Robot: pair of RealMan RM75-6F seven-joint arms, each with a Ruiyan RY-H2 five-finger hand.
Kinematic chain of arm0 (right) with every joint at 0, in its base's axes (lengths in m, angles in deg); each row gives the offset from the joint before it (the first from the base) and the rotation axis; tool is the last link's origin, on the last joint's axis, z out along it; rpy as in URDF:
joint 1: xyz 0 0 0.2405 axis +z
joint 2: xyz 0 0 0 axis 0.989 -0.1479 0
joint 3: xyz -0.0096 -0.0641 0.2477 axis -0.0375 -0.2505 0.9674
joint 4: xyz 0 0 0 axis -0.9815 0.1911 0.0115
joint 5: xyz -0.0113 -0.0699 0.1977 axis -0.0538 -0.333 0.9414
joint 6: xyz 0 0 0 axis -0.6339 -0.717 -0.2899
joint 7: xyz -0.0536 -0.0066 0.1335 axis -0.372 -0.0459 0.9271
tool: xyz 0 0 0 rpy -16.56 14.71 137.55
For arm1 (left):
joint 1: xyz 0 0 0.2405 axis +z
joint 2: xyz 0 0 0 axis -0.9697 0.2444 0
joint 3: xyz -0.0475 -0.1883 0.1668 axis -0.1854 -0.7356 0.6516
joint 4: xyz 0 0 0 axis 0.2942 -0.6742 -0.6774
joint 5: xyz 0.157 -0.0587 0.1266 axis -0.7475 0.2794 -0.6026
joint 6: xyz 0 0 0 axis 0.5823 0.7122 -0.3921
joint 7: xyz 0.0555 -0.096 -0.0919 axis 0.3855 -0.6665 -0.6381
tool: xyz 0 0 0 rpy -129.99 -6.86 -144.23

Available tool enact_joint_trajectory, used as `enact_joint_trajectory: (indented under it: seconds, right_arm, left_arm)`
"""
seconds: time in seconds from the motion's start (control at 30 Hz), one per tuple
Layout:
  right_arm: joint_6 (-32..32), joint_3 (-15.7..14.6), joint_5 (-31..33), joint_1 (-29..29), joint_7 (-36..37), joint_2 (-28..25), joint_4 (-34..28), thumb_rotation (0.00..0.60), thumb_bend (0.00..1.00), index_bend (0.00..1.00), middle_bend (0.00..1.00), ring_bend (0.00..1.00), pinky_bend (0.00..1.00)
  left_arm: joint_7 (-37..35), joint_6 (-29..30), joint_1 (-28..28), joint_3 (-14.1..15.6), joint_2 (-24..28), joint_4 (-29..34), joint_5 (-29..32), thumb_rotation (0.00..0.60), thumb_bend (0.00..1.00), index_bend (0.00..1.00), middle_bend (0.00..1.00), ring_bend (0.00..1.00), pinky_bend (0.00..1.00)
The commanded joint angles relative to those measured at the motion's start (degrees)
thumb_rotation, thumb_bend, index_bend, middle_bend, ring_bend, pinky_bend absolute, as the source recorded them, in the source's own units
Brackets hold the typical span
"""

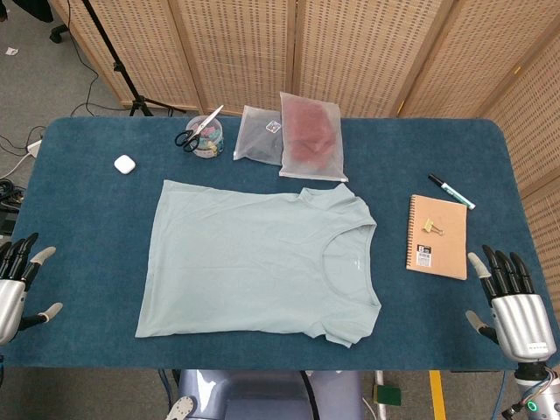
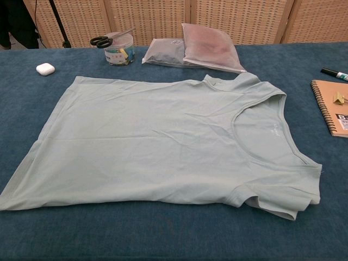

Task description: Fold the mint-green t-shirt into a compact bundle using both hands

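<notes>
Lying flat and unfolded at the centre of the head view, the mint-green t-shirt shows no fold yet; the left hand at lower left and the right hand at lower right hover empty, fingers spread. The chest view shows the shirt filling the frame's middle, both hands unseen.

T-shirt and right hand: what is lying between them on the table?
Between the t-shirt and the right hand lies the brown spiral notebook with a binder clip on it; just behind it lies a marker pen. The head view shows this.
</notes>
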Motion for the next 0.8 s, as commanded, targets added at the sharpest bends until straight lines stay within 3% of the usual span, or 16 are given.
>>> enact_joint_trajectory:
  seconds: [0.03, 0.17, 0.37, 0.67, 0.8]
  right_arm:
    - [-0.2, 0.0, 0.1, 0.0, -0.1, -0.1, -0.2, 0.600, 0.00, 0.00, 0.00, 0.00, 0.00]
    - [-1.0, -0.6, -0.2, 0.1, 0.5, -0.6, -0.5, 0.600, 0.00, 0.00, 0.00, 0.00, 0.00]
    - [-4.1, -4.3, -5.5, 1.7, 5.5, -2.6, -1.0, 0.600, 0.00, 0.00, 0.00, 0.00, 0.00]
    - [-5.5, -9.6, -19.0, 5.5, 6.3, 2.8, 9.6, 0.600, 0.00, 0.11, 0.00, 0.00, 0.00]
    - [-6.5, -11.0, -21.9, 6.9, 5.9, 4.8, 12.0, 0.600, 0.00, 0.15, 0.00, 0.00, 0.00]
  left_arm:
    - [0.1, 0.0, 0.0, -0.1, -0.1, 0.0, 0.2, 0.600, 0.00, 0.00, 0.00, 0.00, 0.00]
    - [0.1, -0.3, 0.0, -0.2, -0.1, 0.1, 0.5, 0.600, 0.00, 0.00, 0.00, 0.00, 0.00]
    - [-0.1, -0.2, -0.1, -0.2, 0.1, 0.5, 0.3, 0.600, 0.00, 0.00, 0.00, 0.00, 0.00]
    - [0.4, -0.7, -0.1, -0.4, -0.1, 0.7, 1.1, 0.600, 0.00, 0.00, 0.00, 0.00, 0.00]
    - [0.6, -0.5, 0.0, -0.4, -0.2, 0.7, 1.0, 0.600, 0.00, 0.00, 0.00, 0.00, 0.00]
